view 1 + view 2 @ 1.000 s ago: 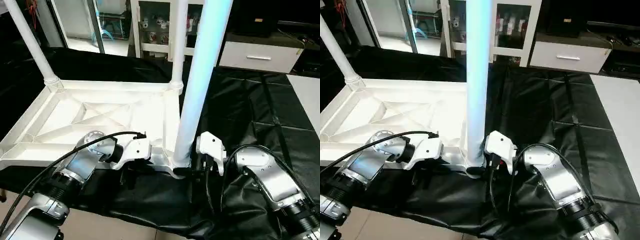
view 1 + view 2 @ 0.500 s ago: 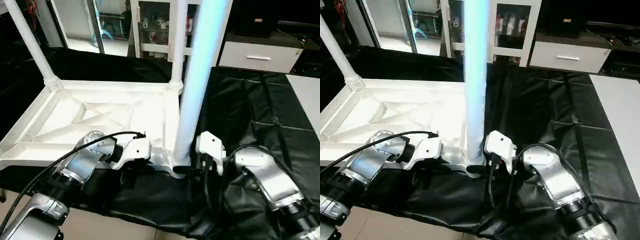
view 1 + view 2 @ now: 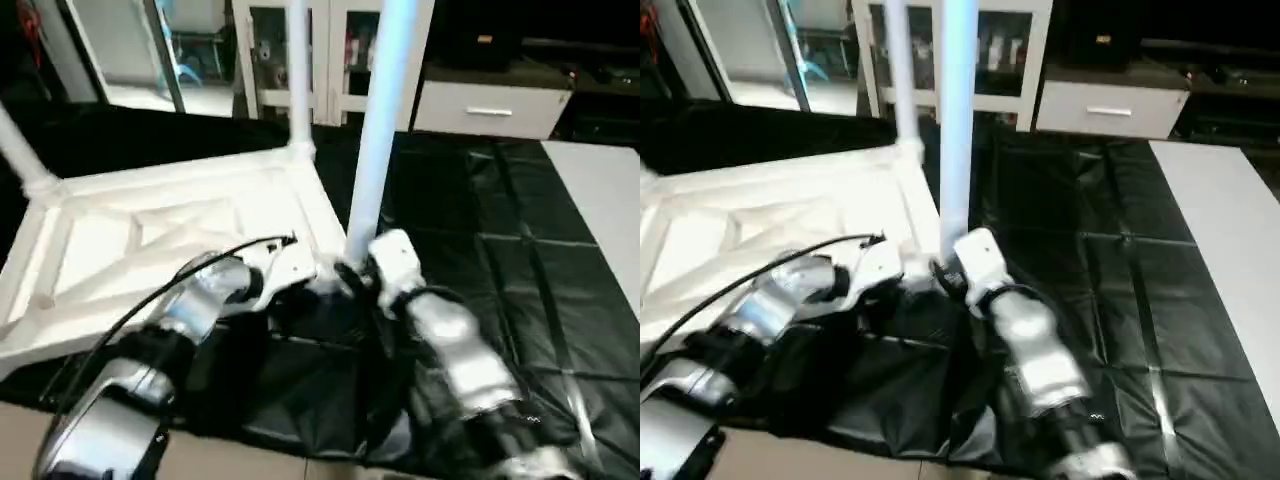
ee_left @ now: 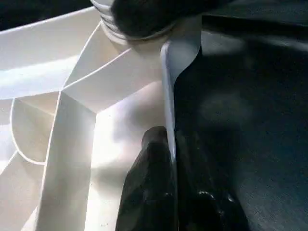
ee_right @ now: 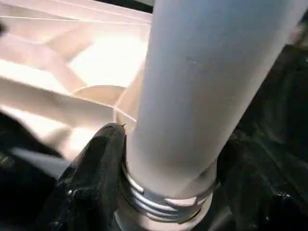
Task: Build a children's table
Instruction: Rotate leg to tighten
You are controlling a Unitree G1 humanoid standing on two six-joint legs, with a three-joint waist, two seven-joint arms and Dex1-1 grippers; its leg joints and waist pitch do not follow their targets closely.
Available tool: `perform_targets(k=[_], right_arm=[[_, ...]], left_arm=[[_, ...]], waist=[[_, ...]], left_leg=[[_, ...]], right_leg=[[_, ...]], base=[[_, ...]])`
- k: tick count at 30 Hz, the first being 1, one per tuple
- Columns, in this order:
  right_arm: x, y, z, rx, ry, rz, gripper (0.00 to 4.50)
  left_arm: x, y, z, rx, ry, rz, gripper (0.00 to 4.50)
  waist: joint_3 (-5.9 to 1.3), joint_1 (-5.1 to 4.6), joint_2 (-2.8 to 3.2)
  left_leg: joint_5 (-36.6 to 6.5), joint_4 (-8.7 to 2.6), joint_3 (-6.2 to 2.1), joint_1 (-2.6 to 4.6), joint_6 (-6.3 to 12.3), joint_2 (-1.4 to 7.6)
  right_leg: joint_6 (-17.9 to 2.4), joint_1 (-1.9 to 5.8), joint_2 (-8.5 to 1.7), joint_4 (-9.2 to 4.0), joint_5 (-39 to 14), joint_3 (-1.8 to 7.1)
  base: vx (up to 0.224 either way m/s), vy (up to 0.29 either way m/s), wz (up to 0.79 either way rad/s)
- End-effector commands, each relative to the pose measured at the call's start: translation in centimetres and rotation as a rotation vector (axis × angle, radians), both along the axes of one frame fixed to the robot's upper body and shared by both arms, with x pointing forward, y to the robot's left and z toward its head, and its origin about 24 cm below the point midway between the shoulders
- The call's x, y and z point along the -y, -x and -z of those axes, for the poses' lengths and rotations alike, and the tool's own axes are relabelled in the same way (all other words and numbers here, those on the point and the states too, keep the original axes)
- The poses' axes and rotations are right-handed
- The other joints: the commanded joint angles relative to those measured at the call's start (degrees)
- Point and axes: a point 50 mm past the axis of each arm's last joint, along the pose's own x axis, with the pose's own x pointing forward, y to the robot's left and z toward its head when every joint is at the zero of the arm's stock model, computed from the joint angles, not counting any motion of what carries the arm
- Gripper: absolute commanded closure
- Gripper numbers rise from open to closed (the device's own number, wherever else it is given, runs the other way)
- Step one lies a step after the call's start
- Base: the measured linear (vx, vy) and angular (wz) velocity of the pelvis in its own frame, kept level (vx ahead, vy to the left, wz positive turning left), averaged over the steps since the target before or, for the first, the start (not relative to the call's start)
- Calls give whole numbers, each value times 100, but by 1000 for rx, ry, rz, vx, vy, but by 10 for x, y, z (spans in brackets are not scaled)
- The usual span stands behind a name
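Gripping the base of the near leg (image 5: 202,82), your right gripper (image 5: 163,192) has one black finger (image 5: 94,178) on each side of the tube, just above the ribbed collar where it enters the corner socket. Your left gripper (image 4: 173,192) is clamped on the thin rim of the tabletop (image 3: 150,240), one finger inside the rim and one outside, right beside that same corner.

The tabletop lies ribbed side up on the black-draped work table (image 3: 520,230). To the right of your right gripper the black cloth runs clear toward the white surface of the work table. Two more legs stand at the far corners: one (image 3: 297,70) beyond the held leg and one (image 3: 20,160) at far left.

Against the picture a second ago, the view itself has swung, but the tabletop also sits differently: it now lies at an angle to both forearms, with the held corner drawn closer between them. Both grips remain where they were.
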Motion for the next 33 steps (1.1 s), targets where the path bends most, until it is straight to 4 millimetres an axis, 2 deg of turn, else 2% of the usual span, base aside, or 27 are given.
perform_targets(k=[1, 4, 5, 7, 8, 10, 11, 14, 15, 16, 17, 19, 22, 23, 24, 25, 27, 29, 32, 33], right_arm=[[18, -3, 24, -93, 89, 218, 197], [7, -4, 25, -104, 23, 211, 197], [-4, -3, 21, -106, -70, 144, 197], [-9, -1, 15, -77, -121, 78, 197], [-10, -1, 13, -69, -134, 56, 197], [-9, 1, 10, -58, -167, 28, 141], [-4, 1, 6, -45, -182, 23, 127], [2, 2, 1, -39, -205, -17, 100], [5, 3, -1, -54, -240, -46, 91], [7, 4, -3, -63, -268, -72, 91], [10, 6, -6, -69, -282, -120, 83], [16, 13, -12, -67, -257, -261, 58], [29, 23, -16, -93, -174, -441, 40], [33, 27, -16, -111, -141, -493, 27], [39, 31, -16, -132, -104, -549, 18], [44, 33, -17, -147, -71, -589, 12], [52, 34, -17, -161, -22, -626, 12], [59, 34, -19, -175, 15, -657, 12], [65, 30, -24, -165, 51, -666, 12], [67, 29, -26, -160, 63, -668, 12]], left_arm=[[20, -2, -5, 64, 136, -27, 450], [23, -5, -6, 78, 139, -41, 450], [23, -6, -6, 79, 138, -40, 450], [23, -6, -6, 80, 137, -39, 450], [23, -6, -6, 80, 136, -38, 450], [22, -5, -6, 79, 133, -36, 450], [20, -5, -5, 78, 129, -32, 450], [17, -4, -4, 73, 122, -21, 450], [16, -3, -3, 70, 116, -13, 450], [15, -2, -3, 69, 111, -5, 450], [15, -2, -3, 64, 108, 3, 450], [14, 1, -2, 47, 105, 32, 450], [13, 7, -1, 10, 105, 91, 450], [13, 11, -1, -10, 110, 120, 450], [12, 14, 0, -36, 113, 151, 450], [12, 18, 0, -60, 115, 179, 450], [11, 24, 0, -104, 120, 231, 450], [11, 30, 0, -140, 126, 276, 450], [11, 37, 0, -175, 120, 318, 450], [12, 38, 0, -183, 118, 327, 450]], waist=[[-285, 9, -143], [-297, 26, -132], [-306, 35, -141], [-312, 57, -139], [-312, 57, -139], [-302, 71, -137], [-302, 80, -109], [-306, 94, -123], [-303, 99, -94], [-306, 105, -123], [-307, 104, -91], [-306, 109, -109], [-314, 107, -107], [-314, 115, -92], [-305, 122, -102], [-299, 140, -108], [-298, 152, -97], [-288, 155, -101], [-287, 167, -94], [-302, 191, -83]], left_leg=[[-1001, -488, -75, -112, 273, 205], [-967, -476, -67, -96, 332, 202], [-910, -464, -57, -96, 416, 207], [-720, -454, -51, -103, 572, 220], [-720, -454, -51, -103, 572, 220], [-707, -452, -43, -108, 654, 220], [-725, -452, -44, -102, 654, 220], [-698, -461, -52, -107, 691, 233], [-720, -462, -51, -105, 692, 229], [-743, -455, -49, -108, 732, 230], [-711, -464, -62, -114, 738, 240], [-745, -456, -58, -113, 754, 242], [-667, -436, -52, -138, 834, 240], [-665, -435, -52, -124, 848, 256], [-701, -440, -56, -125, 863, 255], [-761, -439, -40, -116, 872, 268], [-810, -442, -38, -117, 834, 268], [-943, -469, -53, -106, 720, 286], [-925, -471, -43, -80, 684, 296], [-892, -454, -20, -41, 691, 294]], right_leg=[[-1114, 252, -249, -482, -1709, 216], [-1189, 265, -267, -469, -1567, 221], [-1230, 274, -269, -457, -1392, 227], [-1345, 298, -273, -427, -1019, 220], [-1345, 298, -273, -427, -1019, 220], [-1406, 310, -276, -434, -1029, 212], [-1414, 309, -280, -435, -1051, 216], [-1409, 320, -268, -429, -1009, 206], [-1430, 318, -268, -430, -1017, 204], [-1419, 340, -263, -431, -971, 208], [-1438, 336, -276, -424, -960, 204], [-1447, 360, -263, -433, -949, 196], [-1486, 364, -271, -420, -828, 192], [-1499, 352, -283, -420, -854, 197], [-1512, 362, -276, -435, -916, 187], [-1501, 332, -281, -451, -1073, 196], [-1486, 323, -282, -456, -1217, 192], [-1416, 311, -289, -472, -1515, 191], [-1429, 275, -280, -486, -1532, 201], [-1486, 240, -266, -480, -1397, 205]], base=[[0, 0, 0], [0, 0, 0], [0, 0, 0], [0, 0, 0], [0, 0, 0], [0, 0, 0], [0, 0, 0], [0, 0, 0], [0, 0, 0], [0, 0, 0], [0, 0, 0], [0, 0, 0], [0, 0, 0], [0, 0, 0], [0, 0, 0], [0, 0, 0], [0, 0, 0], [0, 0, 0], [0, 0, 0], [0, 0, 0]])
